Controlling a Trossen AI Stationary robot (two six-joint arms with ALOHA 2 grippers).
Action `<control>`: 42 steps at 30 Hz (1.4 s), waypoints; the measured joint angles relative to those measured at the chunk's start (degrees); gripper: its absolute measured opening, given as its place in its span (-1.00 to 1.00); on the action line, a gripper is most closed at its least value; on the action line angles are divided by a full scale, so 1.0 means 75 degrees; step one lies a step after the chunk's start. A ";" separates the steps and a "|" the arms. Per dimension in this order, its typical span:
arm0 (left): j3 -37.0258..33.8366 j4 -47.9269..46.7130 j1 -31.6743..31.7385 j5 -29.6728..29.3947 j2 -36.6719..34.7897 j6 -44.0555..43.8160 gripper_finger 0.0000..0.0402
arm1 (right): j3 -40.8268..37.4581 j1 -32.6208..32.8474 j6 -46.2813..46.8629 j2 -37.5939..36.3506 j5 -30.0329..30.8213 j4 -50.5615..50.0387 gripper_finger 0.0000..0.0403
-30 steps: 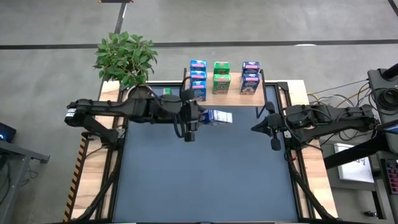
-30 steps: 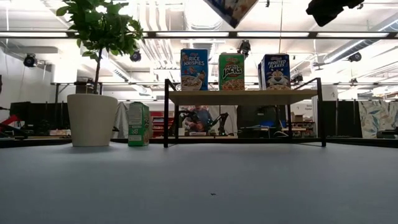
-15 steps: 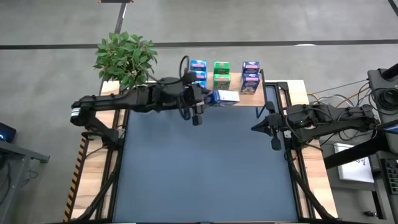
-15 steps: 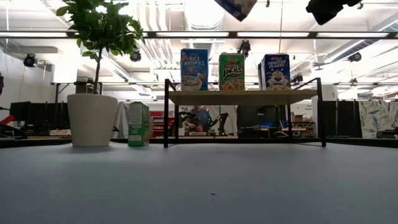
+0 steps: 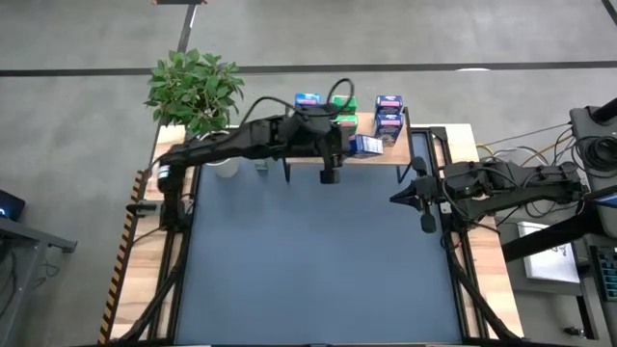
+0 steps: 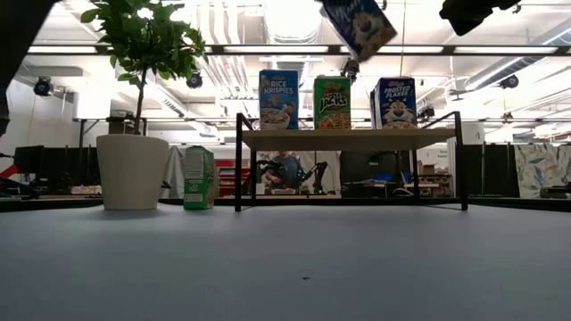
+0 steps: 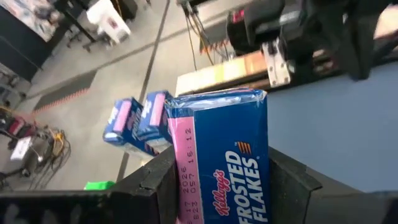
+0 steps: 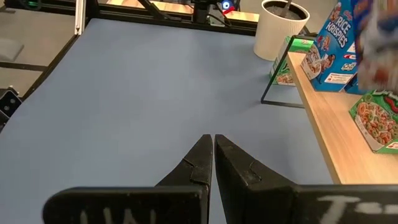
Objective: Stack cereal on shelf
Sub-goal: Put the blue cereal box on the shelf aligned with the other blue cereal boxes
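Observation:
My left gripper (image 5: 351,145) reaches over the light-wood shelf (image 5: 393,156) and is shut on a dark blue Frosted Flakes box (image 5: 368,146), which hangs high above the plank (image 6: 348,138) at the low view's top (image 6: 359,25). On the shelf stand light blue Rice Krispies boxes (image 6: 278,100), green boxes (image 6: 332,102) and dark blue boxes (image 6: 396,102). One green box (image 6: 199,177) stands upright on the mat beside the plant pot. My right gripper (image 5: 425,214) waits shut at the mat's right edge. My left gripper pinches the Frosted Flakes box (image 7: 224,162) between its two fingers (image 7: 155,183), one on each of two opposite faces, at the box's rear part (image 7: 186,193). The box points forward out of the fingers. It is lifted clear above the shelf and tilted in the low view.
A potted plant (image 5: 196,87) in a white pot (image 6: 132,171) stands at the table's far left corner. The dark blue mat (image 5: 318,260) covers the table in front of the shelf. Black table frame rails (image 5: 458,270) run along both sides.
My left arm has swung toward the table's right and far edge, carrying the dark blue box from above the mat before the shelf's left end to above the shelf between the green and dark blue stacks. The box has stayed lifted and has turned about.

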 joint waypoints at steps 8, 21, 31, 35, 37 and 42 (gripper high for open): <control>0.1400 -0.0672 0.0348 -0.0011 0.1449 0.0000 -0.18 | 0.0000 0.0000 -0.0027 0.0000 0.0000 -0.0003 -0.96; 0.1357 -0.0516 0.0506 0.0269 0.1846 -0.0127 -0.18 | 0.0000 -0.0002 0.0016 0.0009 0.0000 -0.0058 -0.96; 0.0883 -0.0302 0.0555 0.0353 0.1853 -0.0477 -0.18 | 0.0000 -0.0003 0.0051 0.0009 0.0001 -0.0058 -0.96; 0.0833 -0.0248 0.0580 0.0347 0.1859 -0.0520 -0.18 | 0.0000 -0.0003 0.0051 0.0009 0.0003 -0.0055 -0.96; 0.0833 -0.0196 0.0594 0.0347 0.1859 -0.0551 -0.18 | 0.0000 -0.0003 0.0051 0.0009 0.0003 -0.0055 -0.96; 0.0834 -0.0185 0.0640 0.0347 0.1895 -0.0612 -0.18 | 0.0000 -0.0003 0.0051 0.0009 0.0003 -0.0055 -0.96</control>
